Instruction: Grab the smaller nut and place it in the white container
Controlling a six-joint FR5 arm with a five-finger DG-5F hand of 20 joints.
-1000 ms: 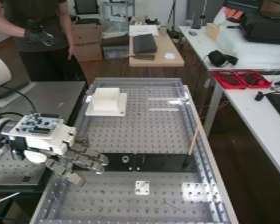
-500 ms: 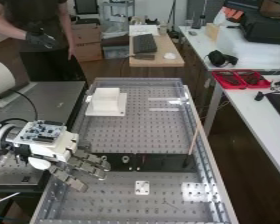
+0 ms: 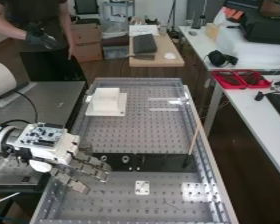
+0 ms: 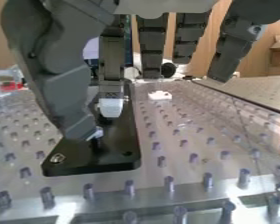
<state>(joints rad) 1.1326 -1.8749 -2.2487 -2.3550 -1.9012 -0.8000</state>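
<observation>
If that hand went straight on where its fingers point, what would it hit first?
Most likely the holed metal bench top: the hand's fingers seem to slant down towards it. The small white plate lies roughly along that line too, but the fingertips' height is unclear.

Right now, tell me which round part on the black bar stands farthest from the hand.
The bearing: on the bar, the larger nut stands between it and the hand.

White container (image 3: 106,104); black bar (image 3: 160,163) (bench (image 3: 137,137): dotted grey).
</observation>
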